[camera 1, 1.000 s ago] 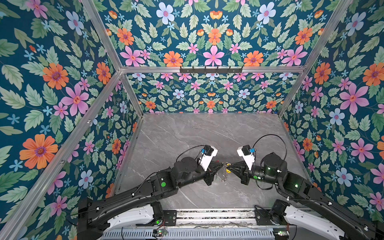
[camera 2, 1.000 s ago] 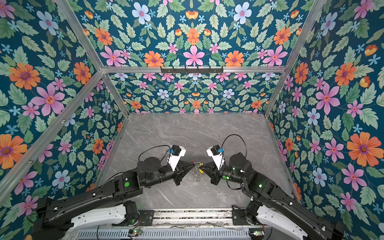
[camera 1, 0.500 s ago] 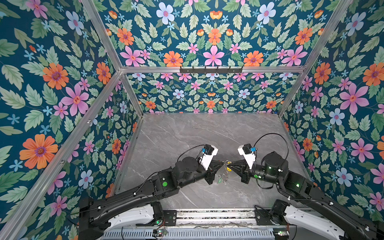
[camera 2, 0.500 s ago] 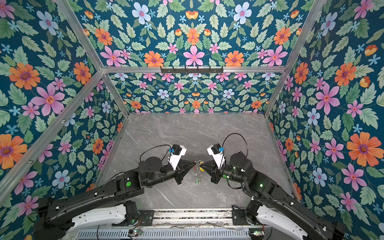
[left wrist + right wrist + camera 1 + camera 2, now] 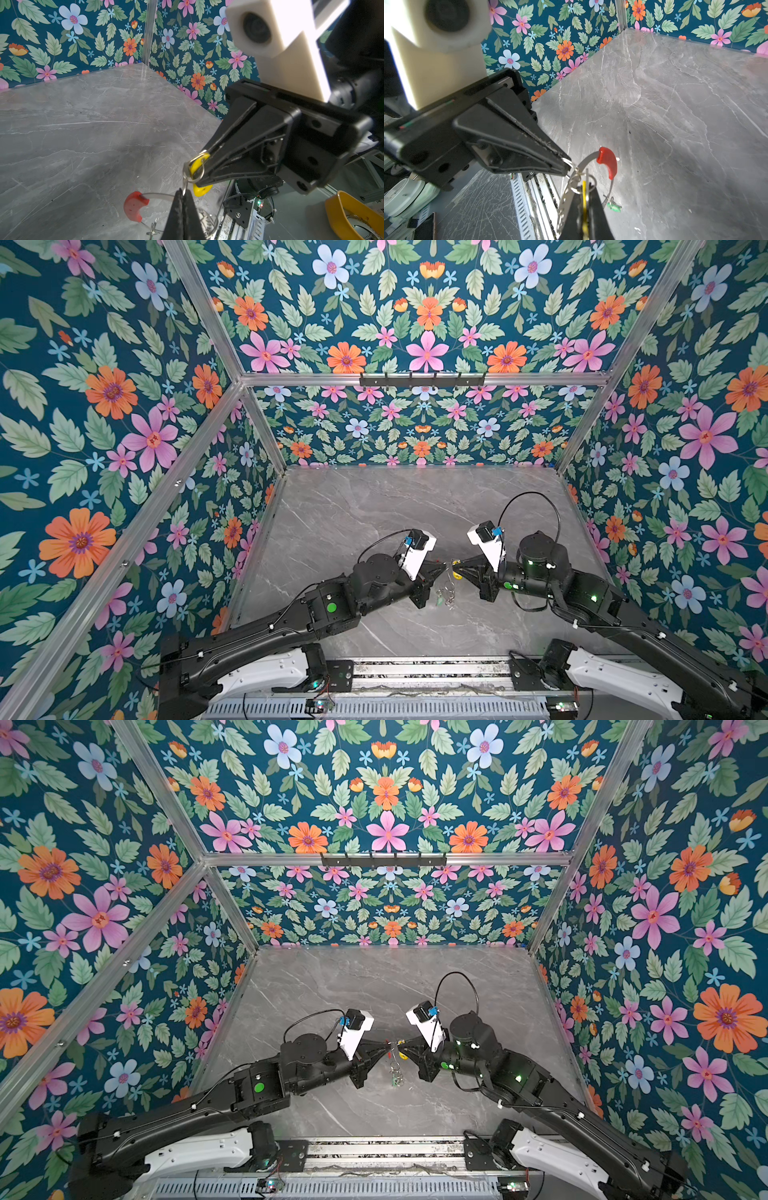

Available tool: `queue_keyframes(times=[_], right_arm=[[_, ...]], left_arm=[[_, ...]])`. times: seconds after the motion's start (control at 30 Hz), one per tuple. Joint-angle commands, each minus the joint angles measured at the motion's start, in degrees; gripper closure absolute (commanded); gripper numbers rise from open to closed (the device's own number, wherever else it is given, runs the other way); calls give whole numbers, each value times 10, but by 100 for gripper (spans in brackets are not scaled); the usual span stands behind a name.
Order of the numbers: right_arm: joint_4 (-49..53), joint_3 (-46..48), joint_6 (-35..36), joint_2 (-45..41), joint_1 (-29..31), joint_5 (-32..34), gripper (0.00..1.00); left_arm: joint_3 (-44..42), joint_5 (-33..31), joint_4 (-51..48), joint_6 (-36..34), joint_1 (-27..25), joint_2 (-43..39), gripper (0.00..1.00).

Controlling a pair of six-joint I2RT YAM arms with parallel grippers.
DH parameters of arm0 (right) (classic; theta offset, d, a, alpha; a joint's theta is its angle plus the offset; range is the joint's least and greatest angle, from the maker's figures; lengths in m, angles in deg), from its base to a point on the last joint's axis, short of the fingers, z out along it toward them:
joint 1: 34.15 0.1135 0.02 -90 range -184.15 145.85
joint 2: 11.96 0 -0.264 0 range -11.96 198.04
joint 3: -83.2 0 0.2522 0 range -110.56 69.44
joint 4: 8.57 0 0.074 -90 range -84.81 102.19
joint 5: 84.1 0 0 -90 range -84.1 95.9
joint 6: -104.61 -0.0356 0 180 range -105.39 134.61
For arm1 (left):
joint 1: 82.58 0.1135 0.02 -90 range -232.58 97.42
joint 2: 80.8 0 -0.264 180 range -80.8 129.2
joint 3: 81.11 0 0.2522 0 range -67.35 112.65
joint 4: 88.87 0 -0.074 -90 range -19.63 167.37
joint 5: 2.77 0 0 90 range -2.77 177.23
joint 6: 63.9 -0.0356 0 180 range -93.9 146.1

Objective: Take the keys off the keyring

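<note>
Currently, at 6 o'clock on the table [image 5: 395,510]: left gripper [image 5: 182,193] (in from 9) is clamped on the keyring [image 5: 589,158], right gripper [image 5: 584,191] (from 3) pinches the yellow key [image 5: 196,166]. Down at the keyring's 6 is the green key [image 5: 613,207], red sleeve [image 5: 607,161] near 12.

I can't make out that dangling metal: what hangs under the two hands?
Below the left hand and right hand hangs a grey keyring with a red sleeve and a green key tag. The right hand covers most of the yellow key tag.
</note>
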Motion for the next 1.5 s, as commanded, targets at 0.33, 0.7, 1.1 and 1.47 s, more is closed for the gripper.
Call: queue_keyframes(times=[0.33,0.7,1.1,1.47], right_arm=[[130,-123,81,63,-1,-13,100],[192,-196,153,97,24,17,100],[243,-271,222,131,83,58,100],[298,-338,238,173,129,117,100]], left_arm=[[-33,34,-2,-23,1,-10,100],[-71,115,60,-50,2,-40,100],[-76,156,86,-63,2,-38,100],[-86,172,115,-75,2,-41,100]])
